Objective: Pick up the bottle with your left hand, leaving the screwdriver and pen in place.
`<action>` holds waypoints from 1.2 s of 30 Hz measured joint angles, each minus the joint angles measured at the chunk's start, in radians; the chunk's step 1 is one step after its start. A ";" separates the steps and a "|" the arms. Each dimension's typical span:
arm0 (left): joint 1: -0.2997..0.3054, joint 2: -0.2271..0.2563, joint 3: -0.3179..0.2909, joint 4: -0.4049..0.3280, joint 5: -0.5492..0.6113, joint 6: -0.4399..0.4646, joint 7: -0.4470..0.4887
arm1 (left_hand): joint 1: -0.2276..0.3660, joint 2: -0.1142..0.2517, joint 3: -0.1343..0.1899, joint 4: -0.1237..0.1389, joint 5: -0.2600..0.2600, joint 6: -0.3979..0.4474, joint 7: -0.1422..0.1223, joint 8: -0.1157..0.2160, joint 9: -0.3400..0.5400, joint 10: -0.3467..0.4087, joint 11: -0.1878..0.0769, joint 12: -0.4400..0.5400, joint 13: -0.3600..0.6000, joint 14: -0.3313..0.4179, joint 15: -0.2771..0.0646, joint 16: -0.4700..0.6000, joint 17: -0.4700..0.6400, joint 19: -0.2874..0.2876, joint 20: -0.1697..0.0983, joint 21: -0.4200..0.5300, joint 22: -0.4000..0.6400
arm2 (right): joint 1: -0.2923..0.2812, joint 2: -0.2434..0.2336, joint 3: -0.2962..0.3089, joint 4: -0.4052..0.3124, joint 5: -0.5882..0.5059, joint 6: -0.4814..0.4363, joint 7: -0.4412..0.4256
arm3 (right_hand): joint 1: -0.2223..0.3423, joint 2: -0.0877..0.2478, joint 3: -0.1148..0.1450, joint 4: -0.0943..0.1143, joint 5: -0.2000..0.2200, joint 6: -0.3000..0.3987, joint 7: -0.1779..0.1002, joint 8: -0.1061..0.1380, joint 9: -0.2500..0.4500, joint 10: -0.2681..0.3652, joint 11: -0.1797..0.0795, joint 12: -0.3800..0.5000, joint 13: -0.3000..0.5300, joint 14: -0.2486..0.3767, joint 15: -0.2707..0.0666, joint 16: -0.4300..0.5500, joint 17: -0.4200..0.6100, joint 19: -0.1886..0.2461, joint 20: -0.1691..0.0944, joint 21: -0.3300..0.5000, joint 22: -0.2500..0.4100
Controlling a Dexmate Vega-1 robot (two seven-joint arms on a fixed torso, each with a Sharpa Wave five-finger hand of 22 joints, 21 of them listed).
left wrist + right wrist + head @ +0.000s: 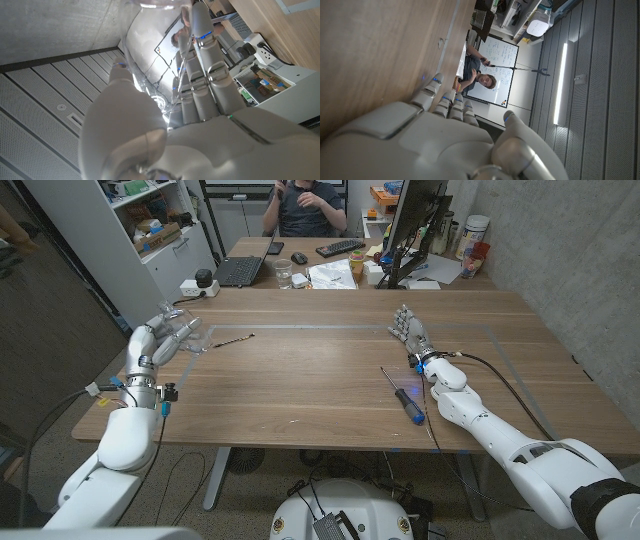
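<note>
My left hand [153, 343] grips the clear plastic bottle [185, 330] at the table's far left edge. In the left wrist view the see-through bottle [155, 75] lies between the thumb and the fingers [205, 65], with the ceiling behind it. A thin black pen [232, 340] lies on the wood just right of the bottle. The screwdriver [404, 396], with a blue and black handle, lies near the front right. Behind the screwdriver my right hand [411, 334] hovers above the table, fingers apart and holding nothing; its back [435, 135] shows beside the wood in the right wrist view.
The wooden table [320, 380] adjoins a second desk carrying a laptop [240, 270], a glass [284, 274], a keyboard [340, 248] and a monitor [415, 220]. A person [305, 205] sits behind it. A white cabinet [150, 240] stands at the back left.
</note>
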 measured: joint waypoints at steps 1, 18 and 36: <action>-0.001 -0.002 -0.002 -0.003 -0.003 0.001 -0.004 | 0.000 0.000 0.000 0.000 -0.001 0.006 -0.001 -0.003 0.000 0.001 0.001 0.000 0.000 0.005 -0.002 0.000 0.000 0.003 0.000 0.001 0.002 | 0.001 0.001 0.000 0.002 0.000 0.001 0.001 | 0.000 0.000 0.000 0.000 0.000 0.000 0.000 0.000 0.000 0.000 0.000 0.000 0.000 0.000 0.000 0.000 0.000 0.000 0.000 0.000 0.000; -0.030 -0.025 -0.020 -0.022 -0.058 0.013 -0.053 | 0.000 0.000 0.000 0.000 -0.020 0.012 0.002 -0.007 0.000 0.026 0.008 -0.009 0.000 0.015 0.008 0.000 0.000 0.005 0.002 0.001 0.006 | 0.014 0.009 0.002 0.031 0.003 0.013 0.007 | 0.000 0.000 0.000 0.000 0.004 0.005 0.005 0.000 0.000 0.000 0.000 0.000 0.000 0.000 0.000 0.000 0.000 0.000 0.000 0.000 0.000; -0.057 -0.037 -0.020 -0.023 -0.064 0.015 -0.055 | 0.000 0.000 0.000 0.000 -0.030 0.014 0.000 -0.019 0.000 0.026 0.007 -0.028 0.000 0.019 0.004 -0.008 0.000 0.006 0.003 0.001 0.006 | 0.042 0.027 0.005 0.084 0.005 0.033 0.021 | 0.000 0.000 -0.004 -0.004 0.004 0.006 0.005 0.000 0.000 0.000 0.000 0.000 0.000 0.004 -0.004 0.000 0.000 0.000 0.000 0.000 0.000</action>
